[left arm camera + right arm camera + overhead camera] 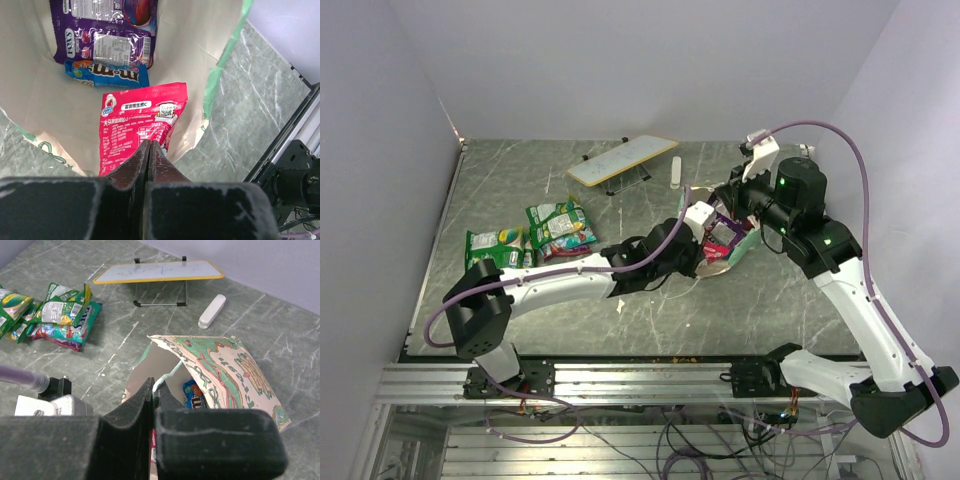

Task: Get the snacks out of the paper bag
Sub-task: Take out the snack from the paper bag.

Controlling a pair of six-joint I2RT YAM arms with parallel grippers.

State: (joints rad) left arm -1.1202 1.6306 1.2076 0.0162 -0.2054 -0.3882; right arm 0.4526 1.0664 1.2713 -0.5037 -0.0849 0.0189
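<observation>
The paper bag lies on its side, mouth toward the left arm. My right gripper is shut on the mint-green rim of the paper bag, holding the mouth up. My left gripper reaches into the mouth and is shut on the near edge of a red snack packet. Deeper in the cream inside lie a blue packet and a purple packet. The blue packet also shows under the raised flap. Several green packets lie on the table to the left.
A flat white board on black legs stands at the back, with a small white oblong object beside it. The green packets sit left of the bag. White walls close the table's left, back and right sides.
</observation>
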